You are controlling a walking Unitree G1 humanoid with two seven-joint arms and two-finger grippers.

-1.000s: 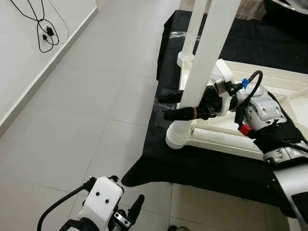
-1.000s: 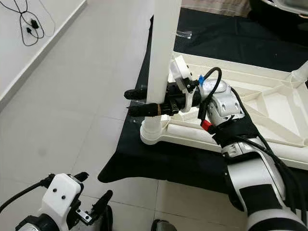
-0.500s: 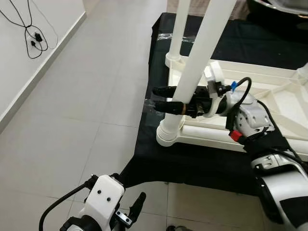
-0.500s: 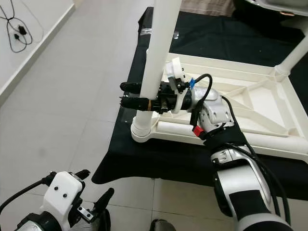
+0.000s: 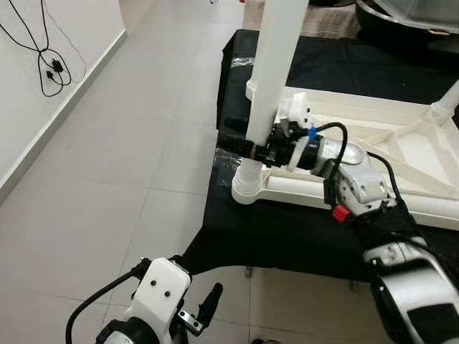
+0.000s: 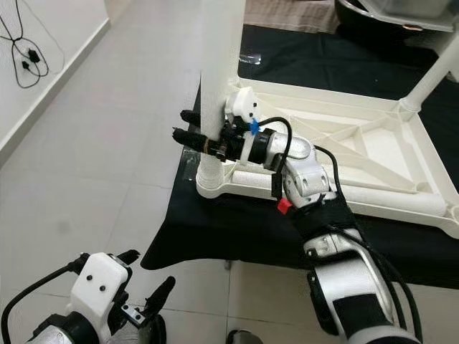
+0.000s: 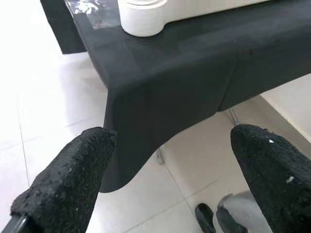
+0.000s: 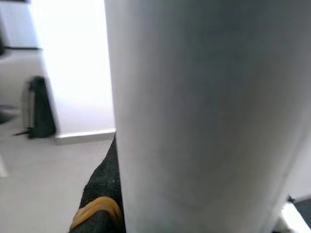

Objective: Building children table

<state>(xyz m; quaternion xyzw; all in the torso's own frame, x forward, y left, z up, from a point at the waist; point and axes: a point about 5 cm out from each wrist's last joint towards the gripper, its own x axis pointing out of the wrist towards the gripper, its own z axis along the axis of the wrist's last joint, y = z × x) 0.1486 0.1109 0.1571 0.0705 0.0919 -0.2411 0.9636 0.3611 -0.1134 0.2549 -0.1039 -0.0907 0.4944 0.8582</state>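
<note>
The left gripper (image 5: 204,319) hangs low over the tiled floor (image 5: 107,165), its two black fingers (image 7: 73,179) spread apart with nothing between them. Beyond its fingertips, a black cloth (image 7: 160,77) drapes over an edge. Farther out, the right gripper (image 6: 192,135) is clamped on the upright white table leg (image 6: 219,79), one finger on either side of the tube. Just below that grip, the leg stands in the round corner socket (image 6: 211,185) of the upturned white table top (image 6: 401,179), which lies on the cloth behind the gripper. A black cable (image 5: 46,54) hangs on the wall, well off to the left.
</note>
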